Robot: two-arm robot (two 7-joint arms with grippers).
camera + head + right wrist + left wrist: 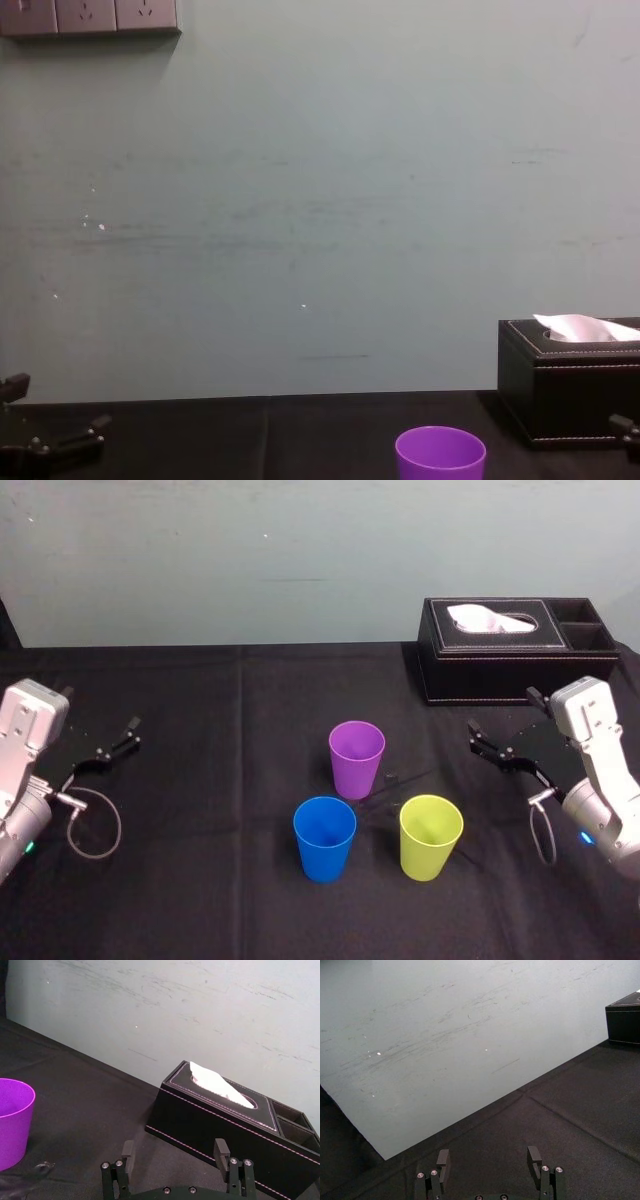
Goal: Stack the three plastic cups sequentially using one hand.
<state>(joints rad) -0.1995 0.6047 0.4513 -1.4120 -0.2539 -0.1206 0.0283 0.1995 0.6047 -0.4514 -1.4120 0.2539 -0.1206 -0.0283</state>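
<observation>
Blue cup and yellow-green cup stand nearest in the head view, purple cup just behind — all upright, apart, mouths up, ready for nesting — with left gripper and right gripper well out to either side, jaws wide, holding nothing. Right wrist view cuts the purple cup at its edge, near the tissue box; chest view hides its base.

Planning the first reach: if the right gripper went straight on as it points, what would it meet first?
Probably the black tissue box, which lies ahead of the right gripper in its wrist view; the purple cup sits off to one side. Depth is unclear.
</observation>
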